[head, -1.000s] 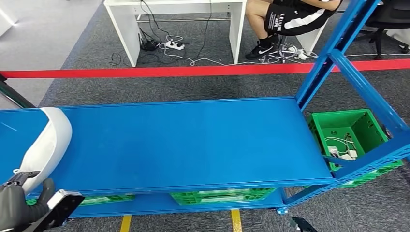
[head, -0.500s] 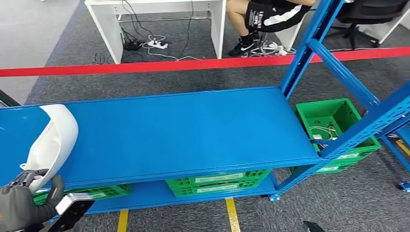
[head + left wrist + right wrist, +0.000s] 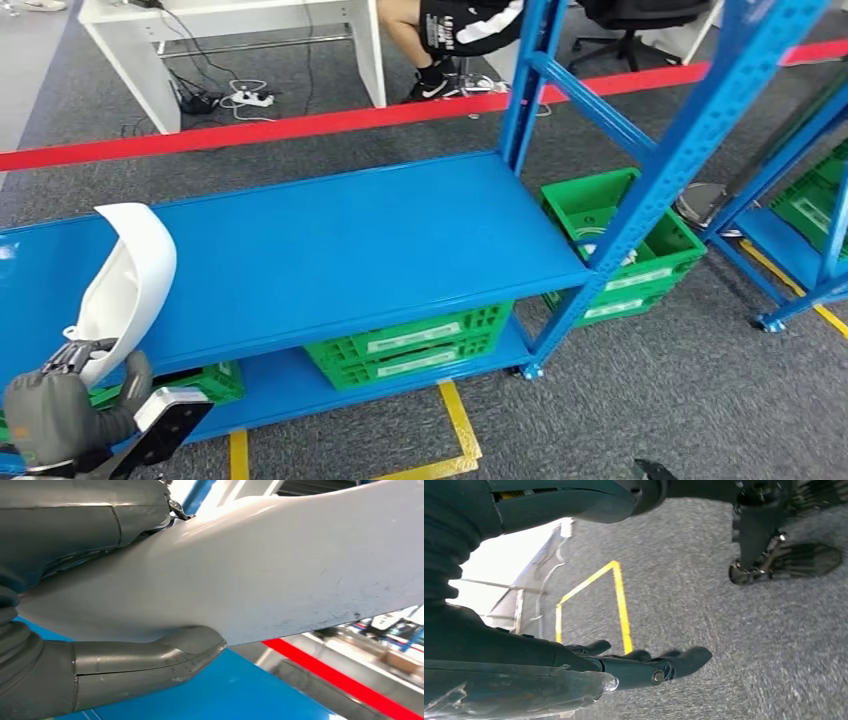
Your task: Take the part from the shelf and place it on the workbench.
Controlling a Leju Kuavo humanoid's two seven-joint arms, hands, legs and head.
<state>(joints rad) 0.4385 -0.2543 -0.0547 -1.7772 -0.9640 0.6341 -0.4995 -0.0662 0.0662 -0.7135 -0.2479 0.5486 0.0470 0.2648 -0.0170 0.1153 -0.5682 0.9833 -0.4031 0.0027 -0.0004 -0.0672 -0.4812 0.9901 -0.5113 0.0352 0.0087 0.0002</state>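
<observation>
While left hand [image 3: 55, 415] grips white part [image 3: 125, 285] over blue shelf [image 3: 330, 250] at near left, right hand [image 3: 644, 667] hangs empty, fingers loosely extended.

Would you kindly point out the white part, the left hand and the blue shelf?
white part [image 3: 128, 270], head view, on its curved outer shell.
left hand [image 3: 55, 415], head view, on its grey back.
blue shelf [image 3: 340, 250], head view, on the bare top board.

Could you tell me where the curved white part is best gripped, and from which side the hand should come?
Probably at its narrow lower end, coming from below: the white part is a long curved shell that widens toward its top. The left hand grips it there, thumb under one edge, fingers over the outer face.
</observation>
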